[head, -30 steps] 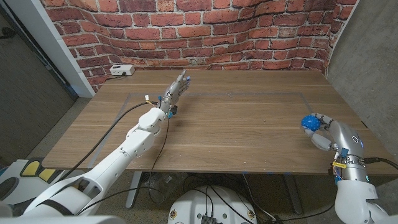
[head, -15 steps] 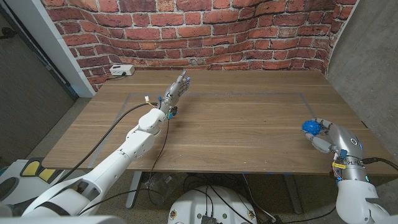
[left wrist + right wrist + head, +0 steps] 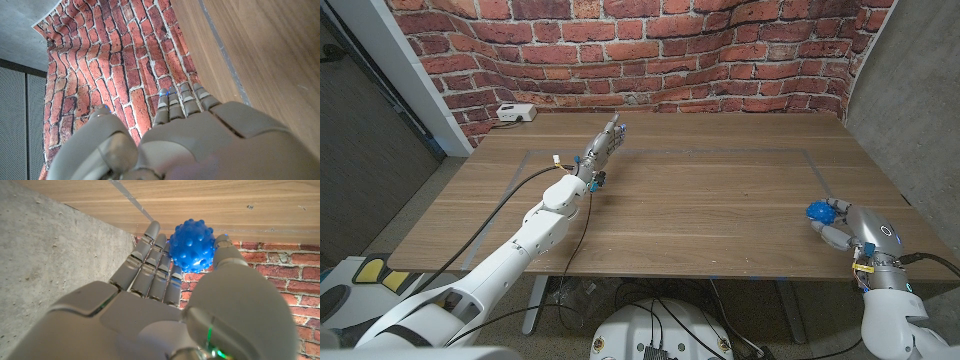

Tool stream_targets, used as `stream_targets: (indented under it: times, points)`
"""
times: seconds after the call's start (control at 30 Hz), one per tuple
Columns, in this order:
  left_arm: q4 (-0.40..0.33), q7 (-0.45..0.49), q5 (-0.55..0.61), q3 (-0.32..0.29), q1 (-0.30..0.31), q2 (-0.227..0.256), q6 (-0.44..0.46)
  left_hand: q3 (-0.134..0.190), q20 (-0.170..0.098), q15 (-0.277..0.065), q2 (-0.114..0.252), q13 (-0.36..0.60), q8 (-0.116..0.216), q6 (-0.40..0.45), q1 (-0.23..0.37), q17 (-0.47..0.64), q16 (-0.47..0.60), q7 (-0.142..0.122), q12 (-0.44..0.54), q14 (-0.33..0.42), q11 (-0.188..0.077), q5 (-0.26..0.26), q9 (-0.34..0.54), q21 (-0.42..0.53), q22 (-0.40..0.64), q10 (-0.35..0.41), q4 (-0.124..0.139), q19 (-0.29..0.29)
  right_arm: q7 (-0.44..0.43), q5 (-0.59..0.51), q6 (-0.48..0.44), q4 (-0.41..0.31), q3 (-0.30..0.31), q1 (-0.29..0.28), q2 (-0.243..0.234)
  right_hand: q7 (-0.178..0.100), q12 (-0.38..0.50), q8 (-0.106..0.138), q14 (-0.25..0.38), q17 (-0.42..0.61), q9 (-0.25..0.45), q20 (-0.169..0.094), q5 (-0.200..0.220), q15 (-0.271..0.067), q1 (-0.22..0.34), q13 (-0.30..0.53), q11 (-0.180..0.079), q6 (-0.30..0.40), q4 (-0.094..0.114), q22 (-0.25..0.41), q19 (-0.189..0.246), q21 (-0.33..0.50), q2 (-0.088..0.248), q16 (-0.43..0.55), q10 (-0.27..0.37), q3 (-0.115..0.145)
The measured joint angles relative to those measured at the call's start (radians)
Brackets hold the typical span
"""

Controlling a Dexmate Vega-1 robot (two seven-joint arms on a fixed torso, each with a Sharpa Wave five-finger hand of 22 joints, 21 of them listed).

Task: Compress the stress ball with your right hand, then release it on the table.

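A blue spiky stress ball (image 3: pixel 819 210) is near the table's right edge, gripped by my right hand (image 3: pixel 850 226). In the right wrist view the ball (image 3: pixel 192 245) sits between the fingers (image 3: pixel 150 265) on one side and the thumb on the other, both touching it. Whether the ball touches the wood is unclear. My left hand (image 3: pixel 603 143) reaches over the far middle of the table with its fingers straight and together, holding nothing. In the left wrist view the same hand (image 3: pixel 200 135) points at the brick wall.
A white box (image 3: pixel 515 113) with a cable lies at the table's far left corner. Thin tape lines (image 3: pixel 720 152) mark a rectangle on the wooden table (image 3: pixel 700 215). A brick wall stands behind; a grey concrete wall rises on the right.
My right hand has drawn slightly back toward the table's near edge and downward, carrying the ball with it. The left arm has stayed still.
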Motion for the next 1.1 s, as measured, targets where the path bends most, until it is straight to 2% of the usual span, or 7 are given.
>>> stream_targets:
  times: [0.53,0.73,0.83,1.03,1.1]
  points:
    - [-0.004,0.001,0.004,0.001,-0.003,0.002,0.001,0.0,0.0,0.0,0.003,0.0,-0.004,0.005,0.003,0.0,0.0,-0.005,0.0,0.0,0.0,0.0,0.0,0.0,0.0,0.0,0.0,0.0,0.058,0.045,-0.087,0.008,-0.015,0.013,-0.039,0.004,0.0,-0.002,-0.014,0.0,0.0,-0.004,0.004,0.007,-0.011,0.0,0.003,-0.014,0.006,0.0,-0.003,-0.007,0.001,0.0,-0.014,-0.006]
    - [0.0,0.001,0.006,0.003,-0.007,-0.003,0.002,0.0,0.0,0.0,0.003,0.0,-0.004,0.005,0.003,0.0,0.0,-0.005,0.0,0.0,0.0,0.0,0.0,0.0,0.0,0.0,0.0,0.0,0.071,0.065,-0.119,0.019,-0.028,0.025,-0.066,0.005,0.0,-0.002,-0.019,0.0,0.0,0.004,0.004,0.005,-0.011,0.0,0.003,-0.023,0.006,0.0,-0.011,-0.011,0.001,0.0,-0.014,-0.006]
    - [0.003,0.001,0.007,0.005,-0.01,-0.004,0.003,0.0,0.0,0.0,0.012,0.0,-0.004,0.005,0.012,0.0,0.0,-0.005,0.0,0.0,0.0,0.0,0.0,0.0,0.0,0.0,0.0,0.0,0.076,0.075,-0.135,0.022,-0.034,0.028,-0.076,0.004,0.0,-0.002,-0.025,0.0,0.0,-0.002,0.004,0.007,-0.011,0.0,0.005,-0.025,0.006,0.0,-0.016,-0.015,0.001,0.0,-0.023,-0.006]
    - [0.009,0.001,0.008,0.008,-0.015,-0.007,0.006,0.0,0.0,0.0,0.012,0.0,-0.004,0.005,0.012,0.0,0.0,-0.005,0.0,0.0,0.0,-0.004,0.0,0.0,0.0,0.0,0.0,0.0,0.087,0.096,-0.17,0.024,-0.044,0.036,-0.099,0.006,0.0,-0.002,-0.036,0.0,0.0,0.004,0.004,0.011,-0.011,0.0,-0.001,-0.034,0.006,-0.004,-0.022,-0.015,0.001,0.0,-0.03,-0.006]
    - [0.01,0.001,0.008,0.008,-0.016,-0.007,0.007,0.0,0.0,0.0,0.012,0.0,-0.004,0.005,0.012,0.0,0.0,-0.005,0.0,0.0,0.0,-0.004,0.0,0.0,0.0,0.0,0.0,0.0,0.089,0.1,-0.178,0.024,-0.046,0.038,-0.104,0.006,0.0,-0.002,-0.045,0.0,0.0,0.007,0.008,0.009,-0.011,0.0,0.005,-0.038,0.003,-0.005,-0.025,-0.015,0.001,0.0,-0.037,-0.009]
